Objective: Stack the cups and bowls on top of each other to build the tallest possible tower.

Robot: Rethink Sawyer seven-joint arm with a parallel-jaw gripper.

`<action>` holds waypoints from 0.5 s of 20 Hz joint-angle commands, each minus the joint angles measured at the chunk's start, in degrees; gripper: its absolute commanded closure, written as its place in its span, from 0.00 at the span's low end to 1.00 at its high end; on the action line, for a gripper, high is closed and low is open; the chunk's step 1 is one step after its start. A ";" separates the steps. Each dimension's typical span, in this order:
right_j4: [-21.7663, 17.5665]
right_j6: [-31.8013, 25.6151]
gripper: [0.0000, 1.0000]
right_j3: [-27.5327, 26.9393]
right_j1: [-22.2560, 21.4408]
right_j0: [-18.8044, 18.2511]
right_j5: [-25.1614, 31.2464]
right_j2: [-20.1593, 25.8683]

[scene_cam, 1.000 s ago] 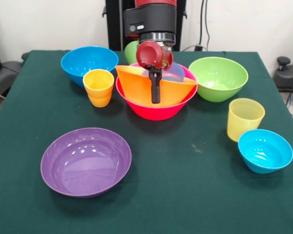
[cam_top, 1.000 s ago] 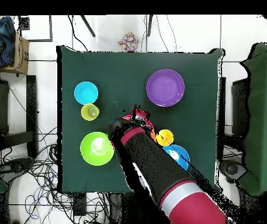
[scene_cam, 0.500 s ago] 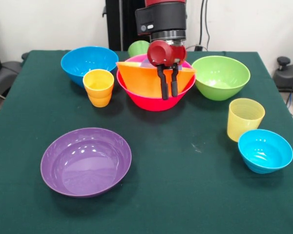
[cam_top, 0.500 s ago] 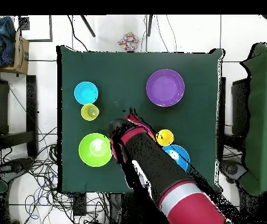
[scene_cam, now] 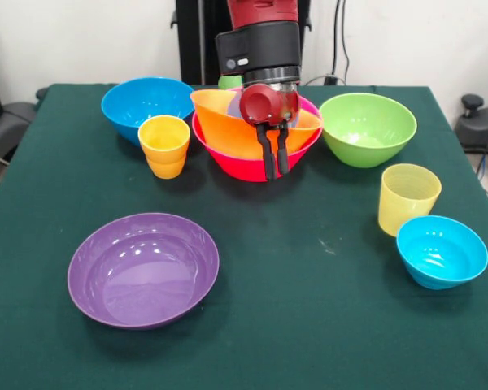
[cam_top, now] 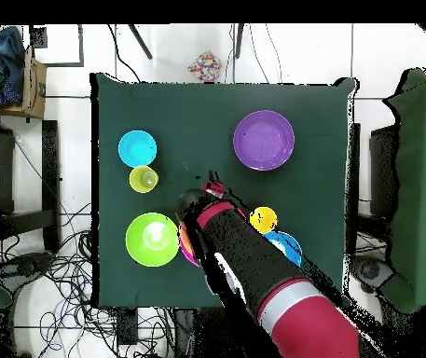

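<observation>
Two black fingers of your gripper (scene_cam: 272, 161) are hanging slightly apart, gripping nothing, in front of the orange bowl (scene_cam: 228, 130) nesting tilted in the pink bowl (scene_cam: 240, 166); you are seeing both sitting on the dark green tablecloth (scene_cam: 309, 309); cables (cam_top: 53, 280) are lying on the white floor (cam_top: 67, 112) beside the table.

From the front I see open surface (scene_cam: 309, 284) between the purple bowl (scene_cam: 143, 268) and the small blue bowl (scene_cam: 442, 251). Further back it is crowded: the orange cup (scene_cam: 164, 145) sits just beside the pink bowl (scene_cam: 252, 158), the green bowl (scene_cam: 366, 130) flanks its other side, and the pale yellow cup (scene_cam: 407, 197) stands near the small blue bowl.
</observation>
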 commanded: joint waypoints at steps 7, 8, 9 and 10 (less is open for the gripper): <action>-12.28 5.75 1.00 5.63 5.74 -4.46 7.12 7.37; -13.72 5.65 1.00 6.44 5.98 -5.69 7.80 8.68; -13.07 5.01 1.00 5.91 5.66 -5.25 7.18 7.60; -10.58 3.81 1.00 4.98 4.39 -4.21 4.97 5.73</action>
